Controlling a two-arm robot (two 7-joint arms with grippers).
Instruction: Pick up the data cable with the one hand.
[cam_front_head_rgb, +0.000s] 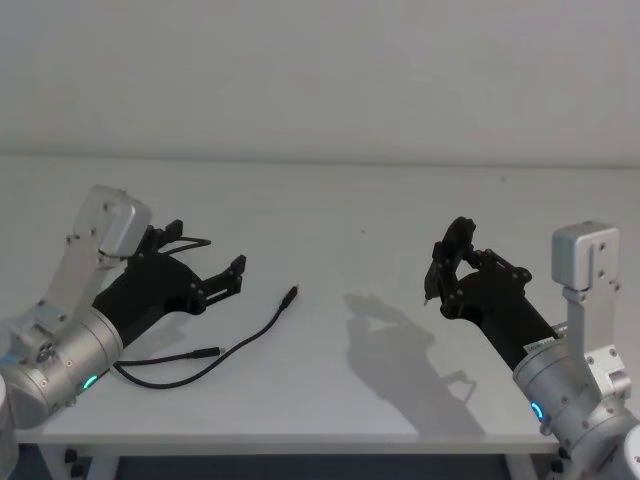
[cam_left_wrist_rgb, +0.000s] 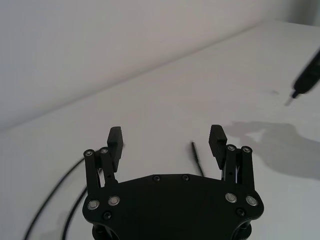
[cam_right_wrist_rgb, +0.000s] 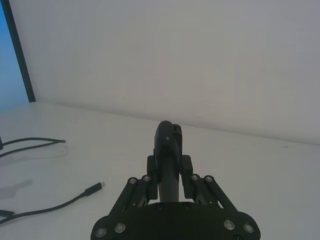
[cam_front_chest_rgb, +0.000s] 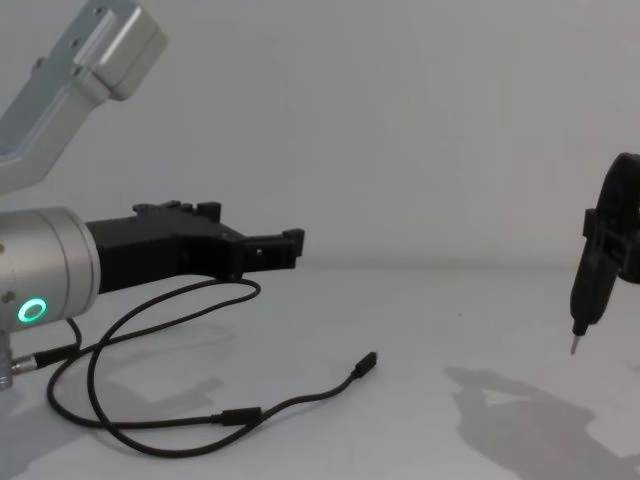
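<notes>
Fingers (cam_left_wrist_rgb: 115, 141) of the left end effector (cam_front_head_rgb: 207, 250) stand spread wide with nothing between them. It hangs above the surface (cam_front_head_rgb: 400, 210) at the left of the head view. The data cable (cam_front_head_rgb: 262, 328) lies in loose loops beneath and beside it, with one plug (cam_front_head_rgb: 291, 294) near the frame's middle. The right end effector (cam_front_head_rgb: 445, 264), at lower right, is clenched on a black pen-like tool (cam_front_chest_rgb: 585, 290), well apart from the cable.

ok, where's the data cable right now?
Head view: the data cable lies in loose loops on the table, robot's left side, under and beside the open left gripper. The right gripper, shut on a pen-like tool, hovers far right.
</notes>
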